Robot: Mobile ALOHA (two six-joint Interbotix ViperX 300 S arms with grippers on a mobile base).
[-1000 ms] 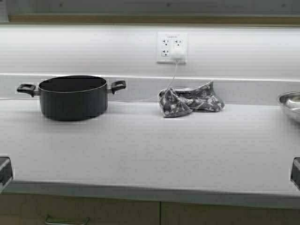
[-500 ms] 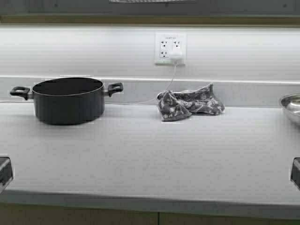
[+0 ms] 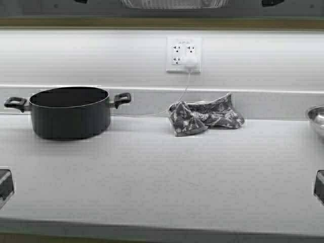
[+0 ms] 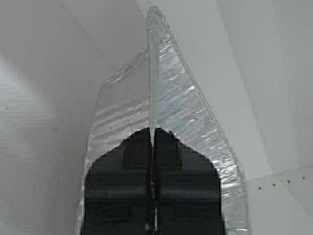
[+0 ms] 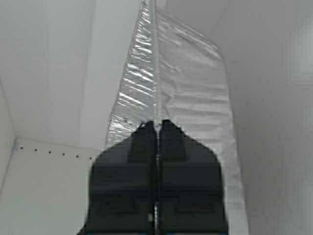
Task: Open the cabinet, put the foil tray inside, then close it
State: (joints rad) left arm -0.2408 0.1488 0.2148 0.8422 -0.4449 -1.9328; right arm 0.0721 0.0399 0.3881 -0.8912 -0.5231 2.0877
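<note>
The crinkled silver foil tray point(image 4: 188, 105) is held up by both grippers inside the cabinet's pale grey interior point(image 4: 44, 73). My left gripper point(image 4: 152, 130) is shut on the tray's rolled rim. My right gripper point(image 5: 156, 123) is shut on the rim of the tray point(image 5: 193, 83) at its other side, with the cabinet's grey walls point(image 5: 49, 68) around it. In the high view only the tray's underside point(image 3: 172, 3) shows at the top edge, above the cabinet's tan lower edge point(image 3: 101, 22). The cabinet doors are out of view.
On the white counter point(image 3: 162, 172) stand a black pot point(image 3: 70, 111) at the left, a crumpled grey cloth point(image 3: 205, 116) by the back wall and a steel bowl point(image 3: 316, 119) at the right edge. A wall outlet point(image 3: 184, 53) has a white cable plugged in.
The robot has driven forward: the counter scene has shifted down and the pot leftward in the high view. The tray's underside has come into view at the top edge.
</note>
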